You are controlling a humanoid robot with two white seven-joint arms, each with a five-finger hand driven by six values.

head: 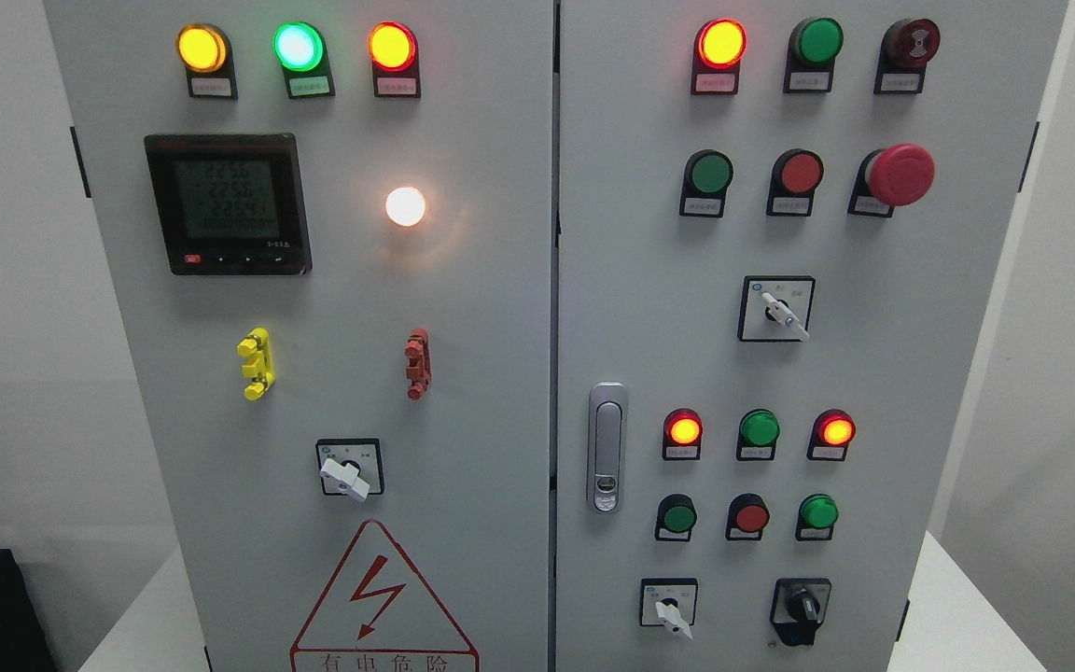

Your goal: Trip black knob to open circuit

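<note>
No robot hand is in view, so neither one's state can be told. The black knob (pixel 801 609) sits untouched at the lower right of the grey cabinet (pixel 500 373), handle pointing down, beside a white-handled switch (pixel 669 608). Lit red lamps (pixel 684 429) above suggest the circuit remains live.

Digital meter (pixel 228 203), red mushroom button (pixel 899 175), 3 white selector switches (grey cabinet doors).

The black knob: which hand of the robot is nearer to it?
Neither can be judged: no hand is in view. The black knob sits untouched at the right door's lower right.
</note>
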